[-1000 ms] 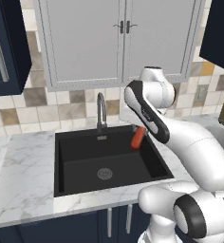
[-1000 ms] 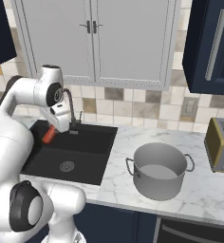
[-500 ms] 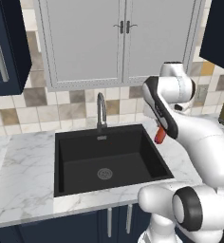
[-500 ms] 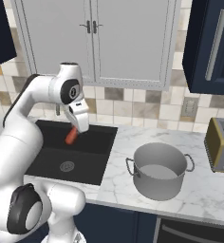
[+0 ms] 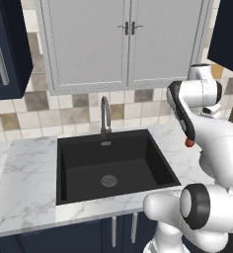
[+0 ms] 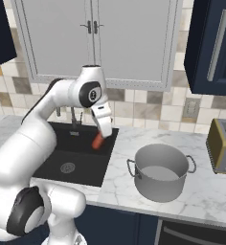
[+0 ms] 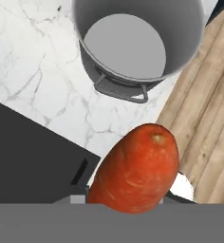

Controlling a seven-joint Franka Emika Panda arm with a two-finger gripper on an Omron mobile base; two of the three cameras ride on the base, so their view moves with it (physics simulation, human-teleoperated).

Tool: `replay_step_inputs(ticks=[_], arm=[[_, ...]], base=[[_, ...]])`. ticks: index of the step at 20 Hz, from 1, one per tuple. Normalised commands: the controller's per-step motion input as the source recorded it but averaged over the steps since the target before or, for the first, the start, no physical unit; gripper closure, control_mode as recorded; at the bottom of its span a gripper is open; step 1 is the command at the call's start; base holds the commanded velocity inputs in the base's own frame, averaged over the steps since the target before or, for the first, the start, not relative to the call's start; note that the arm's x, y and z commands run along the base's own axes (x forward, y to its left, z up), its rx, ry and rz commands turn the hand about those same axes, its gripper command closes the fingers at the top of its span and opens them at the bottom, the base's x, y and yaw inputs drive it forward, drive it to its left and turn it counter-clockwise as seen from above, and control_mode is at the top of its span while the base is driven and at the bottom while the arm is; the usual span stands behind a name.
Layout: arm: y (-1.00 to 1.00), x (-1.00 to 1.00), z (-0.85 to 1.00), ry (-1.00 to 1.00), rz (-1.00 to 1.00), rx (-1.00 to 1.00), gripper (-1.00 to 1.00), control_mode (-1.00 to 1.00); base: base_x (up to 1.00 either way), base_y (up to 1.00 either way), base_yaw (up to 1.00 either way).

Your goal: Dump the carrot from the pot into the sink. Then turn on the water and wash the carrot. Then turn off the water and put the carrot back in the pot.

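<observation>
Carrot (image 7: 135, 171) — stubby, orange-red, blunt-ended — clamped in pincer (image 6: 101, 136).

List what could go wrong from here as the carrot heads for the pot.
1. The gripper holds the carrot by one end only, so it may slip out mid-swing and drop onto the counter or into the sink.
2. The carrot hangs over the sink's right edge, short of the pot; releasing early would miss.
3. Carried too low, it may strike the pot's rim.
</observation>
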Motion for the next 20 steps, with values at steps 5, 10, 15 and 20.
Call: replay_step_inputs(ticks=[5,10,15,20], arm=[[-0.8,0.0,0.04,0.06,-0.19,-0.05,1.0,-1.0],[-0.73,0.0,0.09,0.14,-0.2,0.0,1.0,-1.0],[-0.64,0.0,0.0,0.09,-0.16,0.0,1.0,-1.0],[-0.45,0.0,-0.03,0.01,-0.07,0.0,1.0,-1.0]], base=[[0.0,0.0,0.0],[0.0,0.0,0.0],[0.0,0.0,0.0],[0.0,0.0,0.0]])
